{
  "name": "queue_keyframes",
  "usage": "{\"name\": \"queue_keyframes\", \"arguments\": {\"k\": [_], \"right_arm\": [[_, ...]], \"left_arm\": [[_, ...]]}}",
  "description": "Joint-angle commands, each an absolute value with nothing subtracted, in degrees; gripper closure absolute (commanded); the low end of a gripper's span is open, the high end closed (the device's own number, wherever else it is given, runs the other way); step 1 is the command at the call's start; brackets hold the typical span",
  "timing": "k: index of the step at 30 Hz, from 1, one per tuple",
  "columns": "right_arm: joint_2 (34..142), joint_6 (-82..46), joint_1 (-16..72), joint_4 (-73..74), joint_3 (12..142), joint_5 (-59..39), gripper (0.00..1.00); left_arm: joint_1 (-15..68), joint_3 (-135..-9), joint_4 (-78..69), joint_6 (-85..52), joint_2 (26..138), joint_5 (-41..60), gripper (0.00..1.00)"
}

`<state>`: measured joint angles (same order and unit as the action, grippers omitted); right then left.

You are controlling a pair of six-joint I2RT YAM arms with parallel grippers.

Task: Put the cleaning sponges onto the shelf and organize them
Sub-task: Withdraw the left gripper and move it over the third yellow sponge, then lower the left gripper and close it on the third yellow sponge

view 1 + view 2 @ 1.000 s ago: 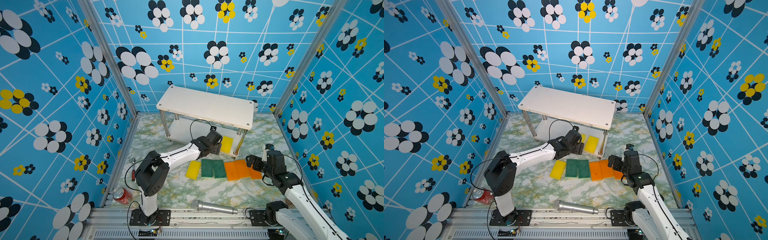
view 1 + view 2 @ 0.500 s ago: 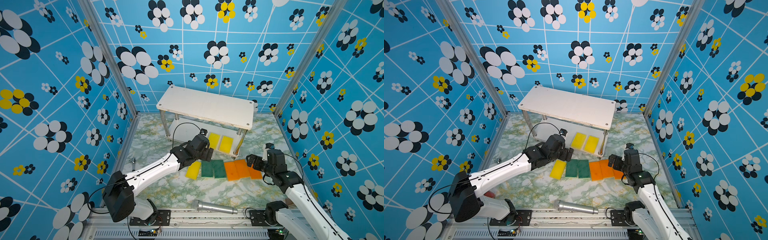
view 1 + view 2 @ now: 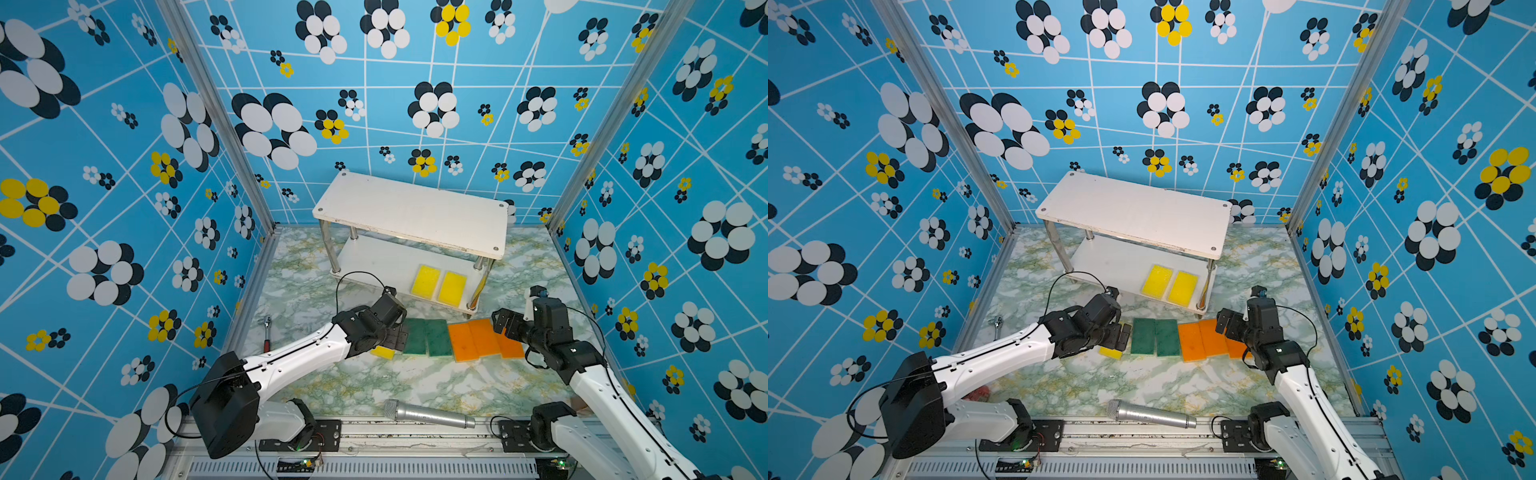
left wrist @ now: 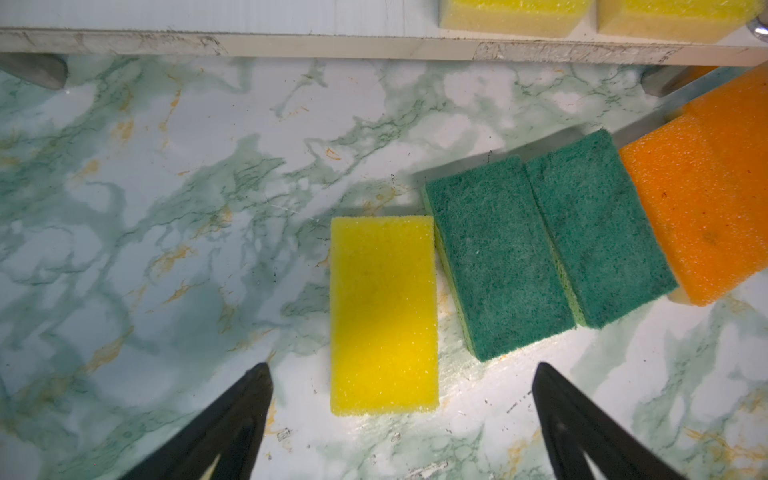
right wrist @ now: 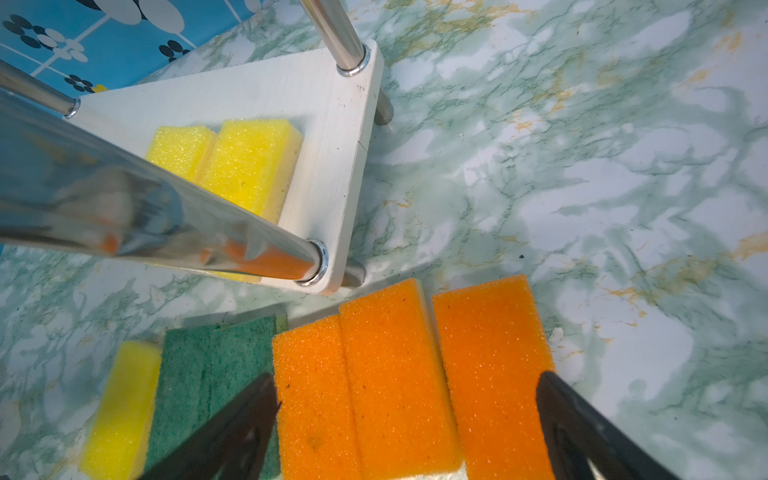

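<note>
Cleaning sponges (image 3: 438, 338): flat rectangles, yellow, dark green, orange; two on shelf (image 3: 411, 212).

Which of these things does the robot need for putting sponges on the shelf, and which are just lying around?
For the job:
white two-tier shelf with metal posts
two yellow foam sponges on its lower board
one loose yellow foam sponge
two dark green sponges
three orange sponges

Just lying about:
silver microphone
small red-handled wrench
</note>
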<state>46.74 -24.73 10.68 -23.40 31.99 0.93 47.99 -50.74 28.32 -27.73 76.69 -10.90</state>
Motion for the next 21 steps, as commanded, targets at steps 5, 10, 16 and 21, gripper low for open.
{"name": "queue_keyframes", "arguments": {"k": [5, 10, 16, 21], "right_arm": [[47.9, -24.9, 10.2, -22.1, 32.6, 0.4, 0.01], [48.3, -25.2, 10.3, -21.6, 32.1, 0.0, 0.01], [48.2, -24.7, 10.3, -21.2, 31.8, 0.4, 0.01], [49.1, -23.2, 10.3, -22.1, 32.9, 1.1, 0.01]], "left_arm": [[47.5, -47.1, 28.7, -33.1, 79.2, -9.8, 0.01], [47.8, -42.3, 23.2, -37.3, 78.8, -12.0, 0.01], [47.6, -41.5, 23.2, -36.5, 77.9, -13.3, 0.01], [47.8, -39.8, 19.1, -35.9, 79.0, -11.7, 0.01]]}}
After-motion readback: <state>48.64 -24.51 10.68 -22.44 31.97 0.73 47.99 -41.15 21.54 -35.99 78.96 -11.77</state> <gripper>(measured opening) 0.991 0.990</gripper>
